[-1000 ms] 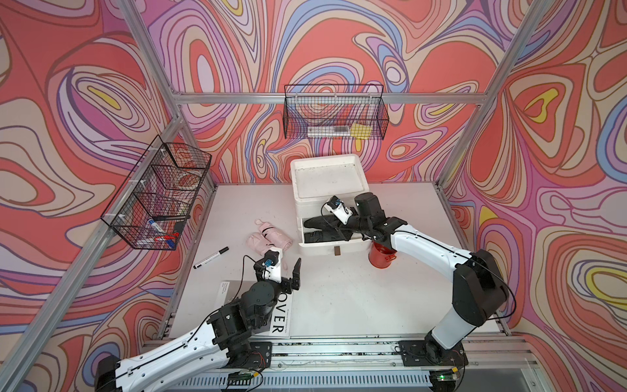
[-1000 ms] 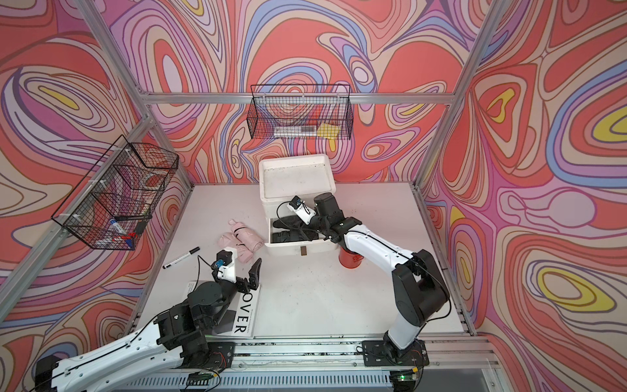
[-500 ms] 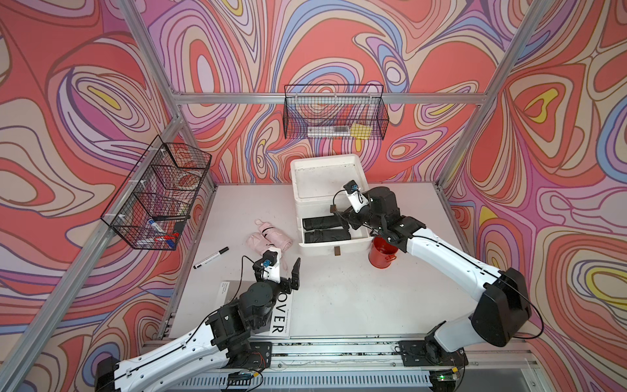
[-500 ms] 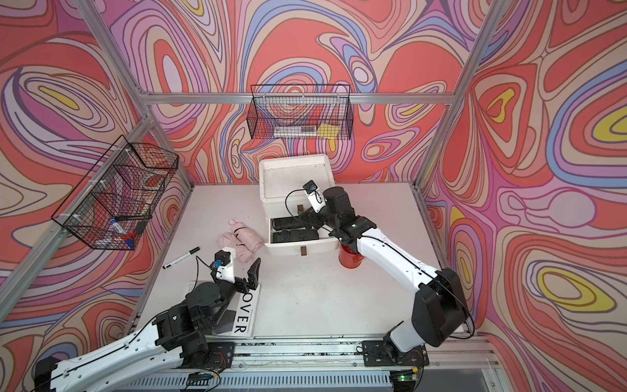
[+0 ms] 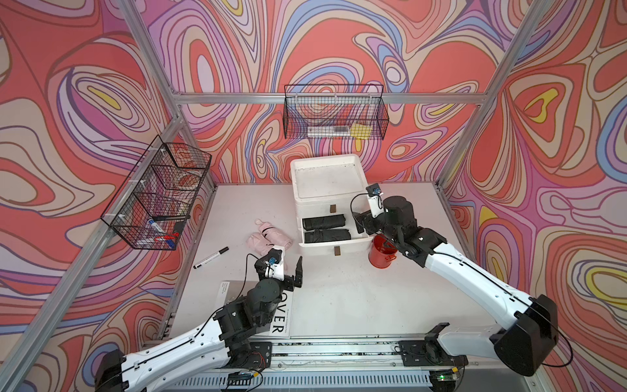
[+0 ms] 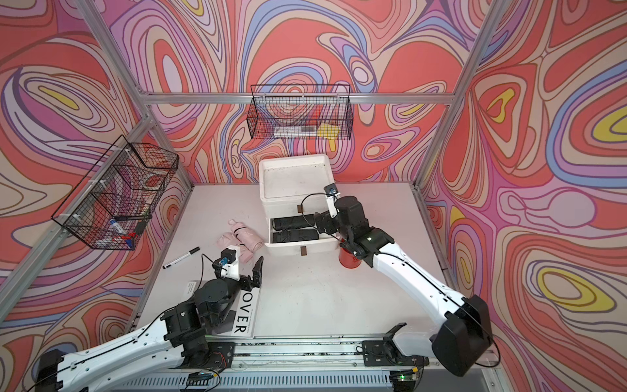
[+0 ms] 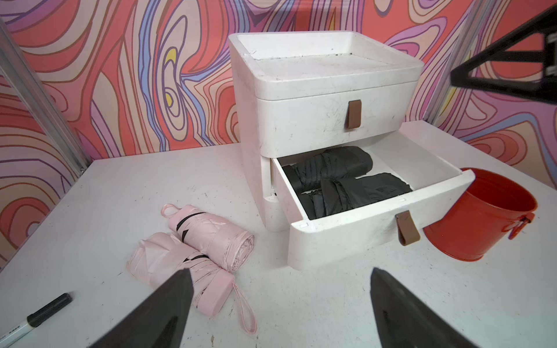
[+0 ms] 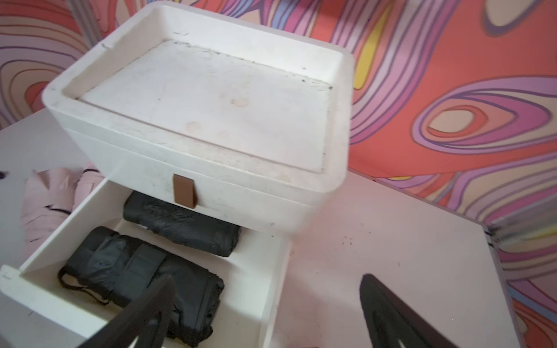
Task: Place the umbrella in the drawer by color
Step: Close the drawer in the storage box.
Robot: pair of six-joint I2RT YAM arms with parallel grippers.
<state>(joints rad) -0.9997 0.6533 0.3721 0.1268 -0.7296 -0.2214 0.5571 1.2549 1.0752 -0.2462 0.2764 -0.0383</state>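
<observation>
Black umbrellas [image 5: 325, 222] paired in open bottom drawer [image 5: 319, 247] in both top views, left wrist view, pink umbrellas [image 7: 211, 238] touching, mid worktop [image 7: 105, 192], left gripper [image 7: 278, 274] spread empty nearby, right wrist view, right gripper [image 8: 268, 280] spread empty over drawer's edge.

We see the right gripper [image 5: 360, 222] drawn back out of the lower drawer [image 5: 336, 245], where it reached a second ago; its jaws now stand wide, just beside the drawer's right side; the black umbrellas [image 5: 327, 235] lie uncovered inside; the left gripper [image 5: 286, 268] sits slightly nearer the pink umbrellas [image 5: 271, 237], its jaws a little wider.
</observation>
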